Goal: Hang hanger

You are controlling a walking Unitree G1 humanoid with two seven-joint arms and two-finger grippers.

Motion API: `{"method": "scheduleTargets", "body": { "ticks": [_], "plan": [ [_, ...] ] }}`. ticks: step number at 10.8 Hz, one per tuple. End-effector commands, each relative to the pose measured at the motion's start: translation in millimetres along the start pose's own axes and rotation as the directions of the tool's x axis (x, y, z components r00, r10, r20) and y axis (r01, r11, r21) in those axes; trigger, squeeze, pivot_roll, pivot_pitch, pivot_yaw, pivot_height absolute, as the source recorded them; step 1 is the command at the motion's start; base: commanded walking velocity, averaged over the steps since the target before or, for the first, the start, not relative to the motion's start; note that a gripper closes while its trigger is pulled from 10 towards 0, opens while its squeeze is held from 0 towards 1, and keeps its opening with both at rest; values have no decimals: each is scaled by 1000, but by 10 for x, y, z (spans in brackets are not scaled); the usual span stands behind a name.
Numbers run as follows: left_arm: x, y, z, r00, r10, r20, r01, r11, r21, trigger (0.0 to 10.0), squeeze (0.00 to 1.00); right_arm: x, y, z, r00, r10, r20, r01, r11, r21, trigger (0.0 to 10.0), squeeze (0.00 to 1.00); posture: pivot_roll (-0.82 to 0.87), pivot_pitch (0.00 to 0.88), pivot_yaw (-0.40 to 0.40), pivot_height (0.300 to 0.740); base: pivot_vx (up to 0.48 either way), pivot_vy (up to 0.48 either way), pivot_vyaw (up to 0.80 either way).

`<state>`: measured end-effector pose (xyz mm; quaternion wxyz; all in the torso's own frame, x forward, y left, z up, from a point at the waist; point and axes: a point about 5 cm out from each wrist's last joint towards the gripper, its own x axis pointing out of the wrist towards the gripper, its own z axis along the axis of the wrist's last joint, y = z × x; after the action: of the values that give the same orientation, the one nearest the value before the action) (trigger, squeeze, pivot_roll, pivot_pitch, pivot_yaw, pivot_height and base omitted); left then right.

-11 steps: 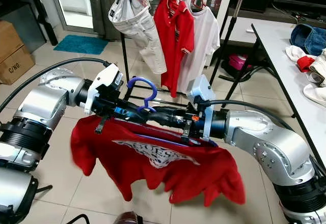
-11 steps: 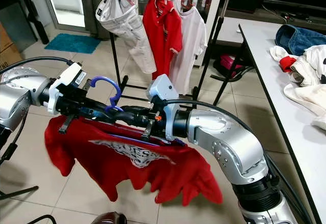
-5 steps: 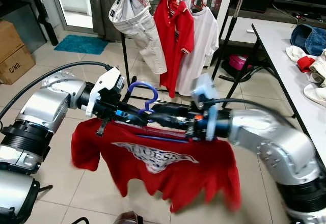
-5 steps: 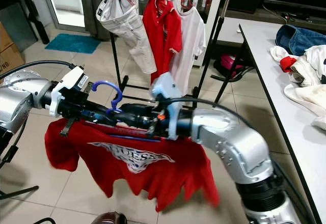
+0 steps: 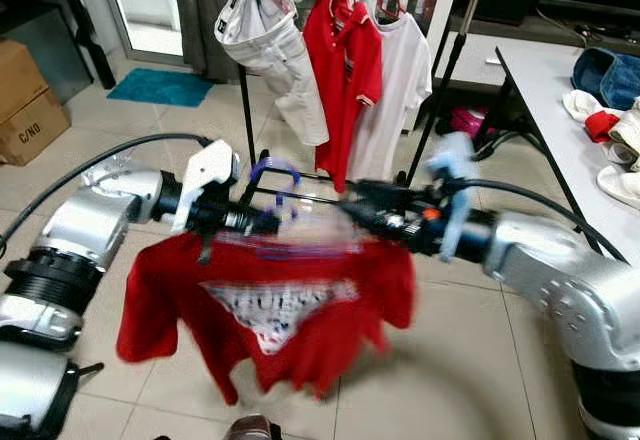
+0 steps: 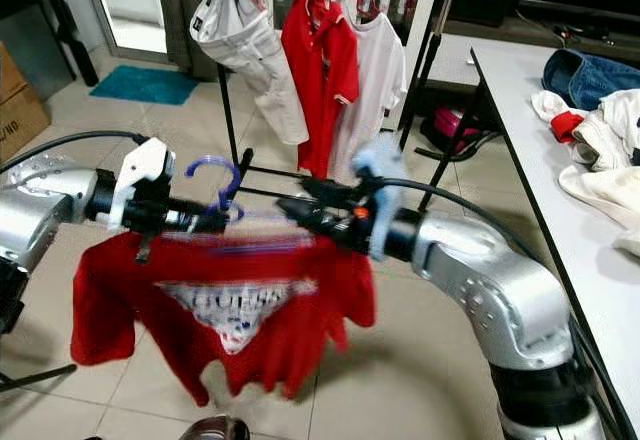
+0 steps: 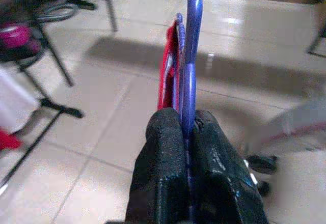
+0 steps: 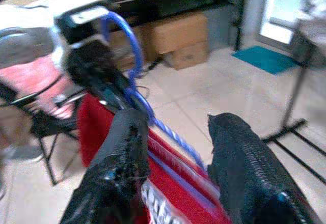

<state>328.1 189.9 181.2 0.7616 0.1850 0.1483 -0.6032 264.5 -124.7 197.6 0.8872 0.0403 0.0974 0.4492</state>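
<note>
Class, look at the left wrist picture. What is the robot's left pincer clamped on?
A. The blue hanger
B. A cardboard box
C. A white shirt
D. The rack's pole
A: the left pincer's two black fingers press together around the blue hanger, which carries the red T-shirt.

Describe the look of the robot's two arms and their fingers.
Both arms are chunky, rounded silver metal with black ring joints. A black cable loops along each. The left arm carries a white wrist housing; the right arm carries a pale blue one. The left gripper and the right gripper each have two long black fingers, textured on the surface.
</note>
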Motion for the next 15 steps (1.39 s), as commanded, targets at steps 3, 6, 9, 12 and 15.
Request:
{"method": "scheduleTargets", "body": {
  "ticks": [3,6,9,12,15],
  "plan": [
    [68,57,56,983,153,102,-151,988,-24,0,0,-38,-204,-279,920,-375,-116,385,920,81,10000,816,-40,0,27,740,0,0,0],
    [102,5,66,979,153,134,-147,988,-52,0,0,145,-340,-503,777,-601,-188,628,763,153,10000,0,-31,0,35,740,0,0,0],
    [77,-46,73,982,121,142,-112,991,-68,0,0,308,-289,-458,775,-616,-145,627,720,297,10000,0,-19,0,26,740,0,0,0],
    [77,-94,100,985,79,154,-68,995,-76,0,0,347,-300,-453,758,-638,-134,640,688,343,8431,0,-24,0,32,740,0,0,0],
    [65,-81,118,984,84,155,-73,995,-73,0,0,347,-304,-470,753,-642,-144,648,682,339,3059,0,-23,0,31,740,0,0,0]
  ]
}}
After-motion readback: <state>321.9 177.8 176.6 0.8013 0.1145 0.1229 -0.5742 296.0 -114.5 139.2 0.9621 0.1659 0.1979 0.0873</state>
